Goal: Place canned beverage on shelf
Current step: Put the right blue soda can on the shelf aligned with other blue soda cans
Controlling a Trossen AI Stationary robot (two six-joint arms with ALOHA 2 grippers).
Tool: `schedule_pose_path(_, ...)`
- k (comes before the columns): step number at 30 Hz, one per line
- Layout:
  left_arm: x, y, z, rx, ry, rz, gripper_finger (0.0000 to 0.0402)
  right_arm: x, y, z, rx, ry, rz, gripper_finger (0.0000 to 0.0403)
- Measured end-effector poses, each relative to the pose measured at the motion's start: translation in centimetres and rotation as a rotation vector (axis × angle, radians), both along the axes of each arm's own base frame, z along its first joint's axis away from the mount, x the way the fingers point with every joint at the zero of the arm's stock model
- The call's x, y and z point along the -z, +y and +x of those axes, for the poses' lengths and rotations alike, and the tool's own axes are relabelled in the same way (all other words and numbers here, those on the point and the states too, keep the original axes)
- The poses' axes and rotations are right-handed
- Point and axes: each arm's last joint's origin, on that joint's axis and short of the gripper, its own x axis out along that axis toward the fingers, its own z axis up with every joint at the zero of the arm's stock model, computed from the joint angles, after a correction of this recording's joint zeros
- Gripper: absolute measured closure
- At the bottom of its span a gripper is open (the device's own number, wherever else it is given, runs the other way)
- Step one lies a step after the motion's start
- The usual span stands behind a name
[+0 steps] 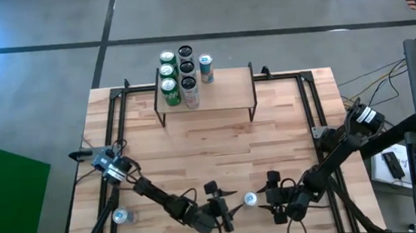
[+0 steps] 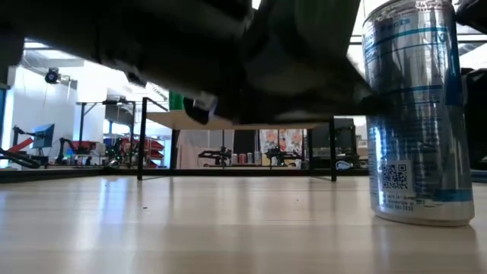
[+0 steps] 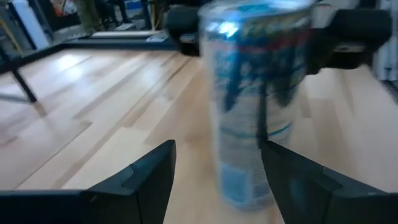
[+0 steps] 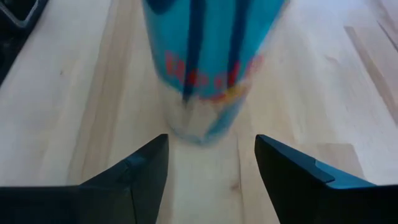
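Blue-and-silver can [image 2: 417, 114], QR code on its label, stands lower centre between the left gripper [image 1: 227, 205] and right gripper [image 1: 270, 195], both released.

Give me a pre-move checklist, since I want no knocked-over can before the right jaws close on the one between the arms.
1. Blue and silver beverage can upright on the wooden table: ok.
2. Can lined up ahead of the right gripper, jaws open: ok.
3. Can already between the right jaws: not ok, still ahead.
4. Left gripper clear of the can: cannot tell, it sits close.
5. Free room on the light wooden shelf with black wire legs: ok, right half bare.
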Motion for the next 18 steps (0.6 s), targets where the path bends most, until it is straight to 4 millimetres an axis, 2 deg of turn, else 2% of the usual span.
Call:
schedule_pose_path(12, 0.8, 3.1, 1.0, -0.093, -0.005, -0.048, 0.0177, -0.1, 0.2, 0.8, -0.005, -0.034, 0.079, 0.0184)
schedule_pose_path(18, 0.9, 3.7, 1.1, -0.107, -0.002, -0.046, 0.0177, 0.3, 0.6, 1.0, 0.025, -0.045, 0.135, 0.0184)
